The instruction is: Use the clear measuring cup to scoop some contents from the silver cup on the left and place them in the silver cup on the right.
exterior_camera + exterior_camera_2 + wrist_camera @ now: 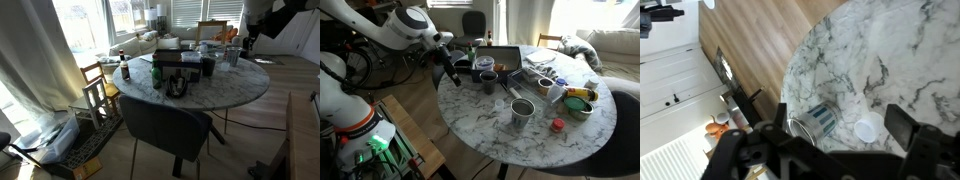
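In the wrist view my gripper hangs open above the marble table, with nothing between its fingers. Below it a silver metal cup with blue markings stands upright. A small white cup sits just to its right. In an exterior view the gripper hovers near the table's edge. A silver cup stands toward the front of the table, and a darker metal cup stands closer to the gripper. In an exterior view the gripper is above the table's left edge.
A dark tray, bowls, a small red lid and other clutter crowd the round table. Chairs stand around it. Wooden floor lies beyond the table edge.
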`<state>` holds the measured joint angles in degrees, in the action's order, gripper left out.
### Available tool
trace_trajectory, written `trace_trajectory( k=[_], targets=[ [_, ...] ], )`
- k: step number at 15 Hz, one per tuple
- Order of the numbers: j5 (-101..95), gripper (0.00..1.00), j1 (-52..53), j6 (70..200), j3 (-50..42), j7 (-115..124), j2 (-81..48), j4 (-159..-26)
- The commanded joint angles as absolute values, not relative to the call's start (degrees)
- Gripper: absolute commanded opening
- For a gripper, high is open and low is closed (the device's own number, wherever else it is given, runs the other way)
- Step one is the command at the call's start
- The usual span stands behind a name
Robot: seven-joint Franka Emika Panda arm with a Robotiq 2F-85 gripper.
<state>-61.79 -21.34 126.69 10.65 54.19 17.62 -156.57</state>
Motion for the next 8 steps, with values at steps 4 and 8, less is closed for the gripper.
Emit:
trace_trajectory(
  k=[4,8],
  targets=[
    [-72.74,1.0,-15.24,125.73,0.65,64.16,10.58,-155.63],
    [-73.13,1.0,-14.98,125.72,0.44,64.8,9.02,-154.51]
  ],
)
